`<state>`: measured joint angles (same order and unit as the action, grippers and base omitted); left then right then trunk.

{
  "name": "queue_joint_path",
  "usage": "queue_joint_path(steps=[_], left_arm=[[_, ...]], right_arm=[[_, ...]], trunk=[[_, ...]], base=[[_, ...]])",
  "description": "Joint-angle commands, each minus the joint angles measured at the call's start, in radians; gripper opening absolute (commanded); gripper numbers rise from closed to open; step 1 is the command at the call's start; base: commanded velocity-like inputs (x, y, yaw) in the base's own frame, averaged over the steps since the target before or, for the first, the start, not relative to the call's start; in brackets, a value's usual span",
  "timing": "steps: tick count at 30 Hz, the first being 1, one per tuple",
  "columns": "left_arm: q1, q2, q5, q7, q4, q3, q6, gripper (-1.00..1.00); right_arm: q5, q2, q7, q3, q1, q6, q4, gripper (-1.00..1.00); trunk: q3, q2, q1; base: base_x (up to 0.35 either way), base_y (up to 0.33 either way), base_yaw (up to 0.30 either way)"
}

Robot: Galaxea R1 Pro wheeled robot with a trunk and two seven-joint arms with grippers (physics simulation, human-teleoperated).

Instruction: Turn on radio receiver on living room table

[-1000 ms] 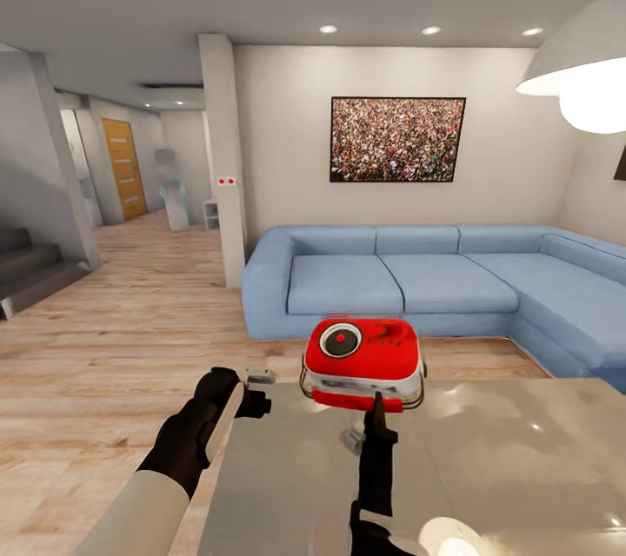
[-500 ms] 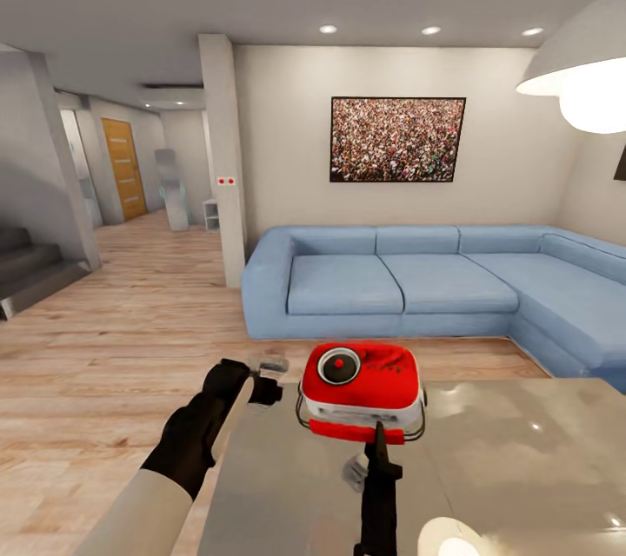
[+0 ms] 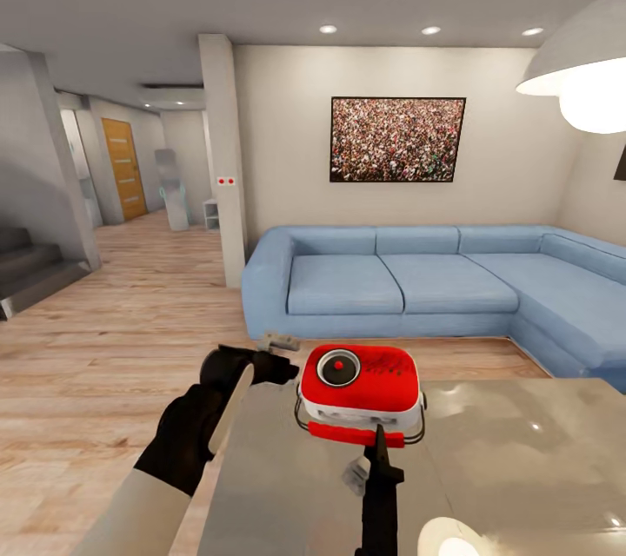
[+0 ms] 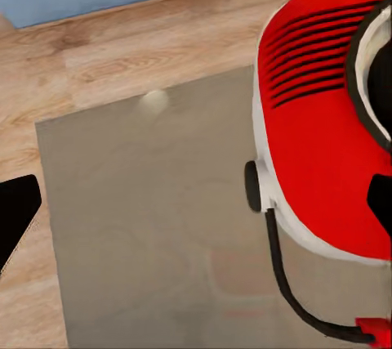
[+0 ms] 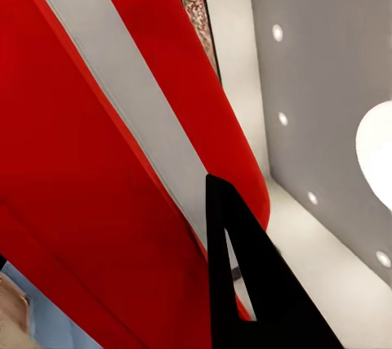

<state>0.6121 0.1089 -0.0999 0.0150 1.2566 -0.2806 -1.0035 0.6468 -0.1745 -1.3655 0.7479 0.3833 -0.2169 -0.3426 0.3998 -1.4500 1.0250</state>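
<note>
At the bottom centre of the head view, the right gripper (image 3: 377,443) points straight up the frame, its dark finger at the near red edge of the radio (image 3: 360,389); whether its jaws are apart or together cannot be told. Just above it, the radio is held up above the table (image 3: 522,460), lower centre of the frame, red top and round dial facing up, wire handle looping round its sides. To its left, the left gripper (image 3: 280,354) hovers just beside the radio's upper left corner; in the left wrist view two dark fingertips (image 4: 15,217) show at opposite edges of the frame, well apart, so the jaws stand open with the radio's side (image 4: 327,161) between and below them. As I judge it, the risk lies in pushing: the radio looks light and the glossy top slippery, so a press from the left gripper could tilt it or swing it, rather than work the switch; the left gripper closing off-centre could knock it sideways. Beyond the table lie the wood floor (image 3: 130,339) and the sofa (image 3: 409,282), mid-frame, with the picture (image 3: 397,139) above it. Counted: one radio, one table, two grippers, one sofa, one picture
</note>
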Motion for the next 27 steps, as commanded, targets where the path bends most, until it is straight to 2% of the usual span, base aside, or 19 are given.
queue_joint_path(steps=[1,2,4,10,25,27], left_arm=[[0.000,0.000,0.000,-0.001,0.008,0.000,0.000,1.00],[0.000,0.000,0.000,-0.001,0.051,0.000,-0.002,1.00],[0.000,0.000,0.000,-0.001,0.083,0.000,-0.004,1.00],[0.000,-0.001,0.000,-0.001,0.136,0.000,-0.006,1.00],[0.000,0.000,0.000,-0.002,0.169,-0.001,-0.006,1.00],[0.000,0.001,-0.001,-0.002,0.170,-0.021,-0.006,1.00]], right_arm=[[0.002,0.000,-0.001,0.002,0.000,0.004,0.000,-1.00],[0.002,0.000,0.000,0.002,0.000,0.006,0.004,-1.00],[0.002,0.000,0.002,0.002,0.000,0.009,0.010,-1.00],[0.002,0.000,0.004,0.002,0.000,0.012,0.017,-1.00],[0.001,0.000,0.005,0.002,0.000,0.025,0.020,-1.00],[0.001,0.000,0.005,0.002,0.000,0.025,0.020,-1.00]], trunk=[[0.000,0.000,0.000],[0.000,0.000,0.000],[0.000,0.000,0.000],[0.000,0.000,0.000],[0.000,0.000,0.000],[0.000,0.000,0.000]], base=[[0.000,0.000,0.000],[0.000,0.000,0.000],[0.000,0.000,0.000],[0.000,0.000,0.000],[0.000,0.000,0.000],[0.000,0.000,0.000]])
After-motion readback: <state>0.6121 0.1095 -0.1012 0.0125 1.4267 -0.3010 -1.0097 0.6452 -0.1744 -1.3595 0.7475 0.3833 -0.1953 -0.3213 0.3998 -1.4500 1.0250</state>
